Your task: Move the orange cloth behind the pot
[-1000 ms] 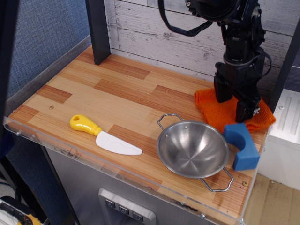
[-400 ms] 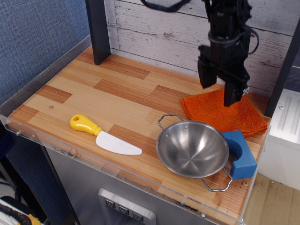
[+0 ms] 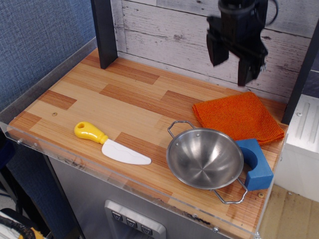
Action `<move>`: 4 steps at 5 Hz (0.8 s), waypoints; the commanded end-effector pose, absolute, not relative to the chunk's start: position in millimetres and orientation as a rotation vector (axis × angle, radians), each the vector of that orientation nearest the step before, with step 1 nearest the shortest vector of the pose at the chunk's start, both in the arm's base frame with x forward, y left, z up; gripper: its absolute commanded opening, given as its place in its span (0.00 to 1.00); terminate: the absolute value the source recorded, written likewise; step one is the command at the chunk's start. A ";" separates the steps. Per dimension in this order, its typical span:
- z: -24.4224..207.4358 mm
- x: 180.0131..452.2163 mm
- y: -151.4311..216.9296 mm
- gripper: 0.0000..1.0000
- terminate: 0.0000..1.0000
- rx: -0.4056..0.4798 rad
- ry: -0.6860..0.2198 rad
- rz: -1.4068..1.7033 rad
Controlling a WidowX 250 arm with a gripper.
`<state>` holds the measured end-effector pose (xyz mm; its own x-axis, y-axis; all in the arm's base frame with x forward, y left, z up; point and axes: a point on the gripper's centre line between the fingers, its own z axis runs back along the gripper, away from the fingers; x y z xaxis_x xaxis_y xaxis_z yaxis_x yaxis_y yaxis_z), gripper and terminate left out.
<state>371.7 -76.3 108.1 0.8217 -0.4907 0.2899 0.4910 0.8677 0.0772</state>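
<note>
The orange cloth (image 3: 239, 117) lies flat on the wooden table at the back right, just behind the steel pot (image 3: 205, 159). The pot stands upright near the front edge with its two wire handles showing, and its far rim is close to the cloth's front edge. My gripper (image 3: 230, 69) hangs in the air above the cloth's back left corner, well clear of it. Its two black fingers are spread apart and hold nothing.
A blue arch-shaped block (image 3: 255, 163) sits right of the pot, touching the cloth's front corner. A toy knife (image 3: 111, 144) with a yellow handle lies at the front left. A dark post (image 3: 103, 32) stands at the back left. A white plank wall runs behind.
My gripper let go of the cloth and rose up and slightly left. The cloth spread out flat and now lies a little further left than one second ago.
</note>
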 end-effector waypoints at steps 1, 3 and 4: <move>149.1 356.6 -72.2 1.00 0.00 0.002 -0.392 -0.472; 149.1 356.6 -72.2 1.00 0.00 0.002 -0.392 -0.472; 149.1 356.6 -72.2 1.00 1.00 0.002 -0.392 -0.472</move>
